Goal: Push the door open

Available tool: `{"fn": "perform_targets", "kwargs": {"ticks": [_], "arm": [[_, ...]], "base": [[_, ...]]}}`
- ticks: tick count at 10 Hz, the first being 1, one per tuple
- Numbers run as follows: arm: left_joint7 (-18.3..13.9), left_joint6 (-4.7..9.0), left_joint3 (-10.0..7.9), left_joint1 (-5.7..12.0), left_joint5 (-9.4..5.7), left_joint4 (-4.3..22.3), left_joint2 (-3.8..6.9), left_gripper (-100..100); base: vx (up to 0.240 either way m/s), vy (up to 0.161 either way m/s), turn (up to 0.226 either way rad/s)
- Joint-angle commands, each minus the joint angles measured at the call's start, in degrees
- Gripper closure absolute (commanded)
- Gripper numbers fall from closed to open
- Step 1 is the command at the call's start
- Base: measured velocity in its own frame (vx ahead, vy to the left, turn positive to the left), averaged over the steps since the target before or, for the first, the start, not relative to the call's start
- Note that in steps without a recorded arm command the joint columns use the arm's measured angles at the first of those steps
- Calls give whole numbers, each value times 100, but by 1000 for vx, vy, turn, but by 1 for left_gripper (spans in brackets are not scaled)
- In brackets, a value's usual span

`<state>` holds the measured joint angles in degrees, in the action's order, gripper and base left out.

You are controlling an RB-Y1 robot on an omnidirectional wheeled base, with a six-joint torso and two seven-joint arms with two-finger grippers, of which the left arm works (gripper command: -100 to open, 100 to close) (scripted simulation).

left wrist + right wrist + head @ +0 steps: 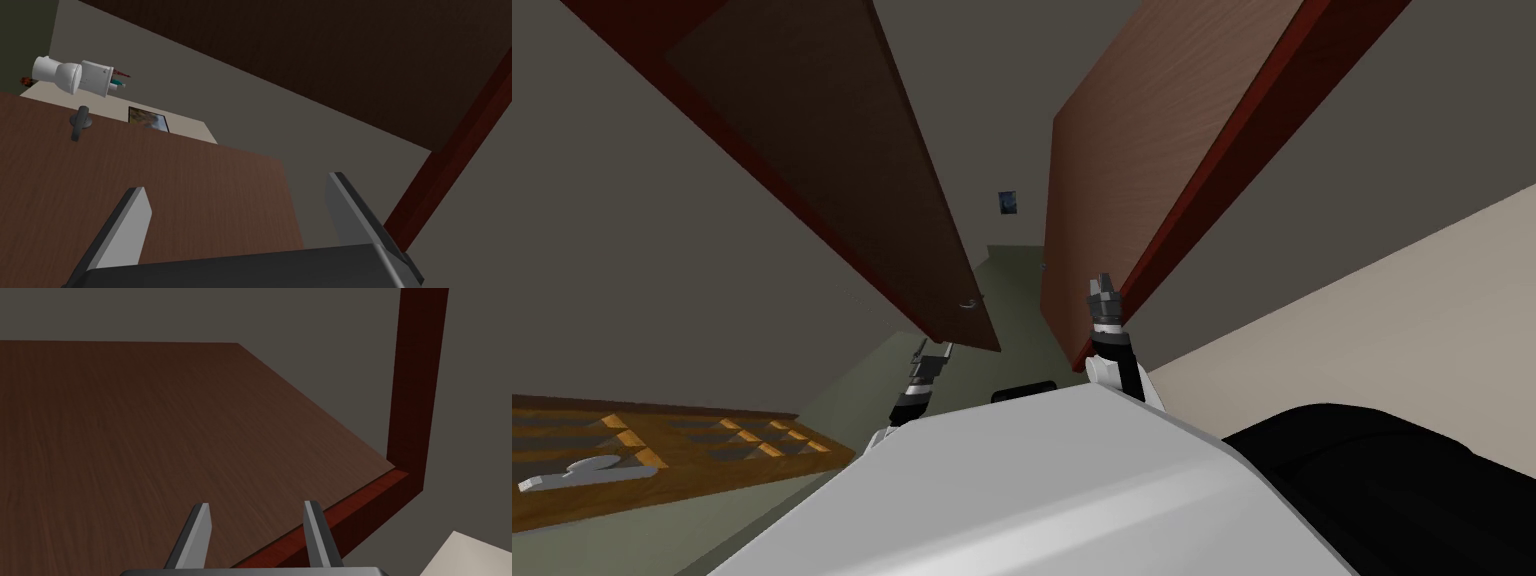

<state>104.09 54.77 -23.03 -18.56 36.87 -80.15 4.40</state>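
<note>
Door (1092,180) is showing brown wood grain, matt, no gloss. Frame (417,378) is reading as darker red wood, smooth, with faint grain. Handle (79,122) is looking dark grey and matt; material unclear. Left gripper (237,185) blades are looking smooth, plain grey, slightly sheened. Toilet (65,75) is rendering smooth white.

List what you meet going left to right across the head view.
Patterned brown panel → dark door leaf → left claw → small picture on the far wall → brown door → dark red door frame → pale wall.
</note>
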Motion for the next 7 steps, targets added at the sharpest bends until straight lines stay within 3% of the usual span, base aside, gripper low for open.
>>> {"fn": "perform_targets", "kwargs": {"ticks": [1, 7], "arm": [[263, 34, -67, 15, 114, 115, -22, -100], [1148, 203, -302, 113, 482, 622, -131, -100]], "base": [[57, 84, -100], [68, 79, -90]]}}
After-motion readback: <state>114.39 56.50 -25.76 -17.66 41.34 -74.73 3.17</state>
